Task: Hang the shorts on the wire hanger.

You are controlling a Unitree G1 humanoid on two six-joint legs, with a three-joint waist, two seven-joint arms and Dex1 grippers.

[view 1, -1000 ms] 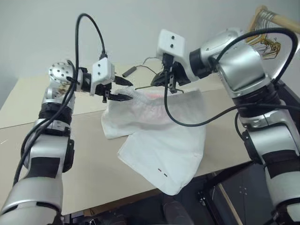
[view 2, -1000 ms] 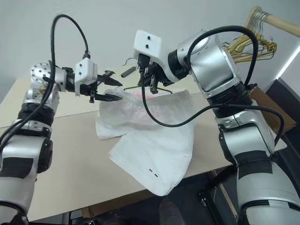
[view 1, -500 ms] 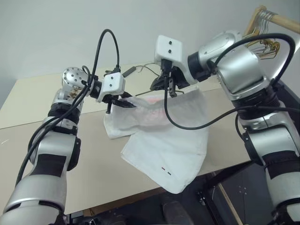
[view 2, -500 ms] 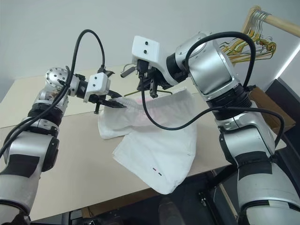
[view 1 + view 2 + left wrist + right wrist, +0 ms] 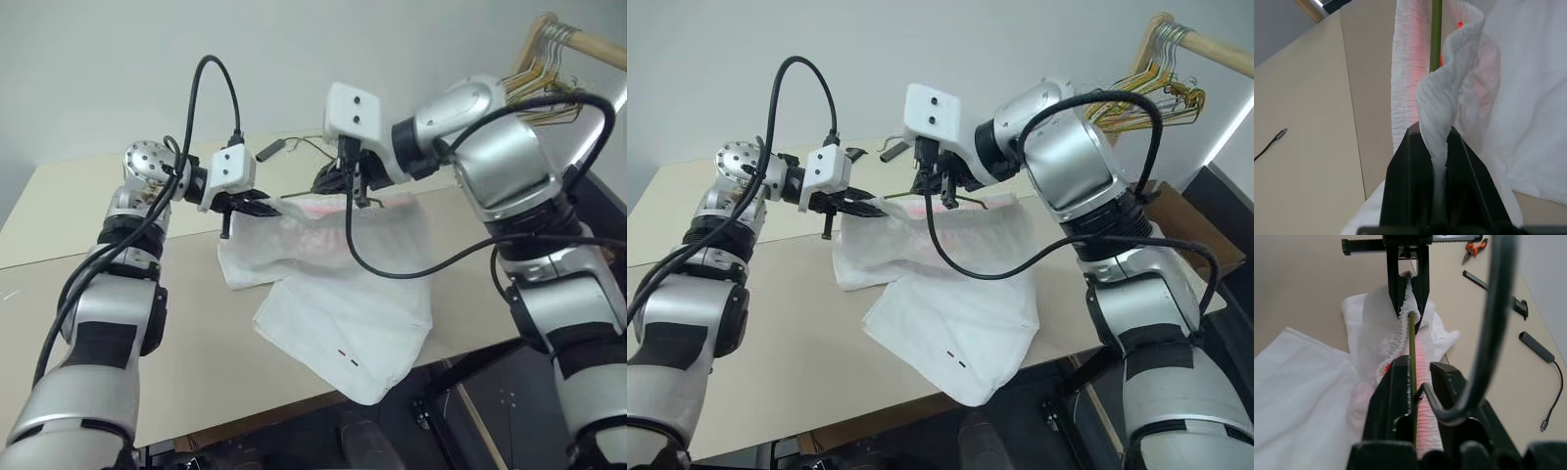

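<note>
The white shorts (image 5: 343, 294) lie on the table with one leg hanging over the front edge. Their gathered waistband (image 5: 1396, 340) is lifted at the far side. My left gripper (image 5: 1432, 132) is shut on a pinched fold of that waistband, also seen end-on (image 5: 1408, 279) in the right wrist view. The wire hanger (image 5: 1412, 342) runs as a thin green wire along the waistband, and its hook (image 5: 1488, 333) curves up close to the camera. My right gripper (image 5: 1413, 363) is open, its fingers standing apart on either side of the wire, just above the waistband's middle (image 5: 348, 186).
The tan table (image 5: 196, 343) ends under the shorts' front leg. Orange pliers (image 5: 1474, 247), a dark tool (image 5: 1476, 279) and a cable (image 5: 1552, 391) lie on its far part. A bunch of coloured hangers (image 5: 1156, 78) hangs on a wooden rod at the right.
My left gripper came in to the waistband's left end and shut on it, and now holds it slightly raised. The right arm stayed in place over the waistband.
</note>
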